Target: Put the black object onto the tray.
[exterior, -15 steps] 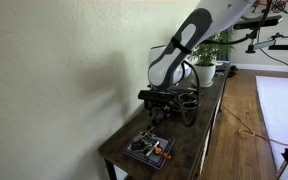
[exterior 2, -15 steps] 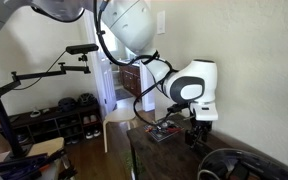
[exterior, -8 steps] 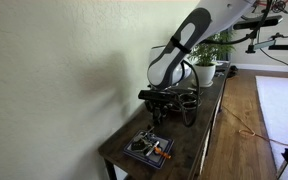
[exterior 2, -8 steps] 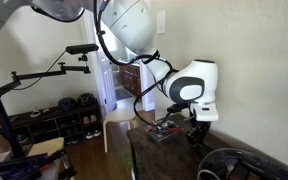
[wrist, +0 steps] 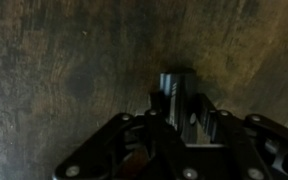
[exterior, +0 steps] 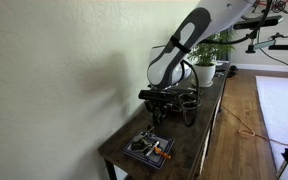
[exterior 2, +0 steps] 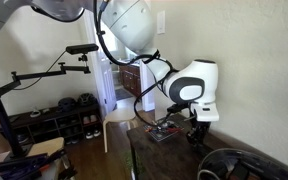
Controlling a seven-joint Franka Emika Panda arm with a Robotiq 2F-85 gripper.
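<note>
**A:** The pincer (wrist: 180,112), how does it stand?

**B:** In the wrist view its two dark fingers (wrist: 216,122) come up from the bottom edge with the black object (wrist: 177,88) between them. The pads press on it and hold it.

**A:** Any writing or label to read?

**B:** None that I can make out, as all three views are too small or too dark.

**A:** And the arm?

**B:** In an exterior view the arm (exterior: 181,45) slopes down from the upper right. It bends over the middle of the long dark table (exterior: 191,140), which runs along the wall (exterior: 54,70). The pincer (exterior: 160,112) points straight down, close to the tabletop. A potted plant (exterior: 206,52) stands at the far end of the table.

**A:** Where does that leave the black object?

**B:** It is at the fingertips, over bare wood grain (wrist: 54,70). I cannot tell whether it rests on the wood or hangs just above it. It is not on the tray (exterior 2: 230,154), the round dark dish low in the corner of an exterior view, near the pincer (exterior 2: 193,137) but apart from it.

**A:** What is in the dishes?

**B:** The round tray is too dark to show its contents. The square tray (exterior: 131,149) at the near end of the table holds an orange item (exterior: 156,150) among darker bits. It also shows past the wrist in an exterior view (exterior 2: 165,131).
</note>
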